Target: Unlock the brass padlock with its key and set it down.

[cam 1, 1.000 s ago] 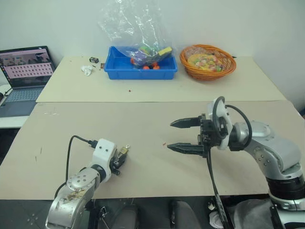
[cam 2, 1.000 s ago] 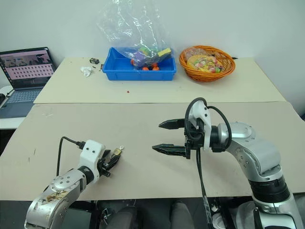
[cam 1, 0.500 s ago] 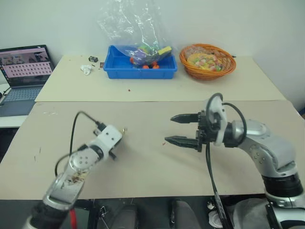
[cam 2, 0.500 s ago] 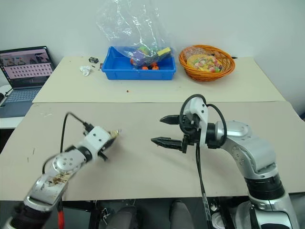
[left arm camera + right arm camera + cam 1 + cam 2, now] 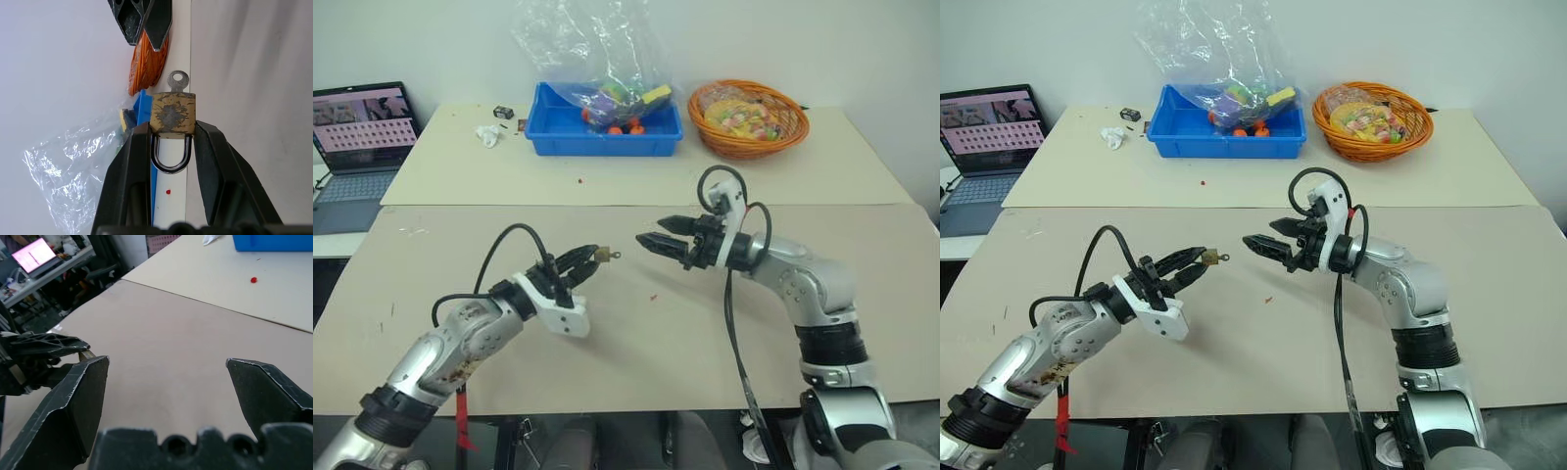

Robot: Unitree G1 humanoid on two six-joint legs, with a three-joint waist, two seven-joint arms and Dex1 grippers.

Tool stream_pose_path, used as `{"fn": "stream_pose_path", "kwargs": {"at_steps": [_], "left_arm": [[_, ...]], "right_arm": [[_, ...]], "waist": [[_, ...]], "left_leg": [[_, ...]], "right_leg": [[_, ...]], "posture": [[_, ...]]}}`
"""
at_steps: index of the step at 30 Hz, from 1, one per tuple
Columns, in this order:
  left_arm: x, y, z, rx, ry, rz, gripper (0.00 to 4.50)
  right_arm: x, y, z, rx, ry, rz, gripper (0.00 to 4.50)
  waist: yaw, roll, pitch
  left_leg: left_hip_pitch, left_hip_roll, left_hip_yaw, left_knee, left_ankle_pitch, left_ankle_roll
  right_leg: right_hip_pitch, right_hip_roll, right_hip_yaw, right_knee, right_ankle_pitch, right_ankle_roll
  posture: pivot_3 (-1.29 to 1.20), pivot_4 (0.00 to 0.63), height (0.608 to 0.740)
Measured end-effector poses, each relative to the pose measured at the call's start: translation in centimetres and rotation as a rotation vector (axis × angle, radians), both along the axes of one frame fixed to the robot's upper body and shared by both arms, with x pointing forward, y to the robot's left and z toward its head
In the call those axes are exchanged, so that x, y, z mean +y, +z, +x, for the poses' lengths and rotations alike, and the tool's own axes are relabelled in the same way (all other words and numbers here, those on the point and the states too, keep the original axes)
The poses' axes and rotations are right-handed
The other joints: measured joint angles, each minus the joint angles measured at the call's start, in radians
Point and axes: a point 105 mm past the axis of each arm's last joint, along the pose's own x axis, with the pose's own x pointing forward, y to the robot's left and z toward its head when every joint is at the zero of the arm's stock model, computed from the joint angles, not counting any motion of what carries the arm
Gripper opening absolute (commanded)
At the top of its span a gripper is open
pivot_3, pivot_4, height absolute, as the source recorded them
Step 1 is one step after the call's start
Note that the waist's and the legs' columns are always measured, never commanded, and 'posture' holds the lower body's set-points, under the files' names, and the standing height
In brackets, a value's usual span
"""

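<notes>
At the far left of the scene a laptop [image 5: 362, 122] stood open on a side surface beside the desk [image 5: 636, 343]. Above the near part of the desk, the left pincer [image 5: 590, 258] was raised clear of the surface and pointed across toward the other arm. It was clamped on the brass padlock [image 5: 172, 113]: the two black fingers [image 5: 129, 166] pressed the sides of the yellow body near its shackle end, with the silvery shackle loop lying back between the fingers, toward the wrist. The key [image 5: 178, 80] stuck out of the padlock's far face, its round bow pointing away from the left pincer.

Just beyond the key, apart from it, hung the right pincer [image 5: 651, 233], its fingers spread wide and gripping nothing; its tips faced the padlock across a small gap. In the left wrist view those tips showed close to the key's bow without touching it.

On the farther desk stood a blue tray [image 5: 607, 142] with a clear plastic bag [image 5: 592, 49] rising from it, and to its right an orange basket [image 5: 749, 119].
</notes>
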Motion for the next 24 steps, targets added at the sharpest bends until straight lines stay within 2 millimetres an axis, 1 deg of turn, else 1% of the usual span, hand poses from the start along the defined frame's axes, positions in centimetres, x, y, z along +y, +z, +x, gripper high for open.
{"fn": "stream_pose_path", "kwargs": {"at_steps": [4, 8, 11, 15, 18, 19, 20, 22, 24], "left_arm": [[-0.2, 0.4, 0.0, -0.021, 0.000, -0.023, 0.74], [-0.2, 0.3, 0.0, -0.020, 0.003, -0.025, 0.74], [-0.3, 0.1, 0.0, -0.013, 0.004, -0.028, 0.74], [-0.5, 0.0, -0.1, -0.002, 0.000, -0.029, 0.74], [-0.5, 0.0, -0.1, -0.004, -0.005, -0.030, 0.74], [-0.5, 0.0, -0.1, -0.005, -0.007, -0.030, 0.74], [-0.6, 0.0, -0.2, -0.006, -0.010, -0.031, 0.74], [-0.6, 0.1, -0.2, -0.006, -0.012, -0.034, 0.74], [-0.7, 0.1, -0.2, -0.005, -0.013, -0.034, 0.74]], "right_arm": [[0.6, -0.2, -1.2, 0.018, 0.083, -0.013, 4.50], [1.5, -0.5, -2.1, 0.017, 0.136, -0.035, 4.50], [1.7, -0.7, -2.2, 0.022, 0.142, -0.037, 3.78], [2.3, -0.9, -2.5, 0.029, 0.162, -0.033, 2.43], [2.5, -1.0, -2.5, 0.032, 0.164, -0.035, 1.30], [2.6, -1.0, -2.5, 0.032, 0.165, -0.034, 1.10], [2.6, -1.0, -2.5, 0.032, 0.166, -0.034, 0.64], [2.7, -1.0, -2.5, 0.033, 0.169, -0.032, 0.03], [2.8, -1.0, -2.6, 0.034, 0.172, -0.028, 0.03]], "waist": [[-0.002, 0.000, 0.000], [-0.007, 0.000, 0.000], [-0.009, 0.000, 0.000], [-0.014, 0.000, 0.000], [-0.015, 0.000, 0.000], [-0.015, 0.000, 0.000], [-0.015, 0.000, 0.000], [-0.015, 0.000, 0.000], [-0.015, 0.000, 0.000]], "left_leg": [[0.000, 0.000, 0.000, 0.001, 0.000, 0.000], [0.002, 0.000, 0.000, 0.001, 0.000, 0.000], [0.003, 0.000, 0.000, 0.001, 0.000, 0.000], [0.003, 0.000, 0.000, 0.001, 0.000, 0.000], [0.003, 0.000, 0.000, 0.001, 0.000, 0.000], [0.003, 0.000, 0.000, 0.001, 0.000, 0.000], [0.003, 0.000, 0.000, 0.001, 0.000, 0.000], [0.003, 0.000, 0.000, 0.001, 0.000, 0.000], [0.003, 0.000, 0.000, 0.001, 0.000, 0.000]], "right_leg": [[0.001, 0.000, -0.001, 0.000, 0.000, 0.000], [0.002, 0.001, -0.001, 0.001, 0.000, 0.000], [0.003, 0.001, -0.001, 0.001, 0.000, 0.000], [0.003, 0.001, -0.001, 0.001, 0.000, 0.000], [0.003, 0.000, -0.001, 0.001, 0.000, 0.000], [0.003, 0.000, -0.001, 0.001, 0.000, 0.000], [0.003, 0.000, -0.001, 0.001, 0.000, 0.000], [0.003, 0.001, -0.001, 0.001, 0.000, 0.000], [0.003, 0.001, -0.001, 0.001, 0.000, 0.000]], "posture": [[0.00, 0.150, 0.728], [0.00, 0.150, 0.728], [0.00, 0.150, 0.728], [0.00, 0.150, 0.728], [0.00, 0.150, 0.728], [0.00, 0.150, 0.728], [0.00, 0.150, 0.728], [0.00, 0.150, 0.728], [0.00, 0.150, 0.728]]}}
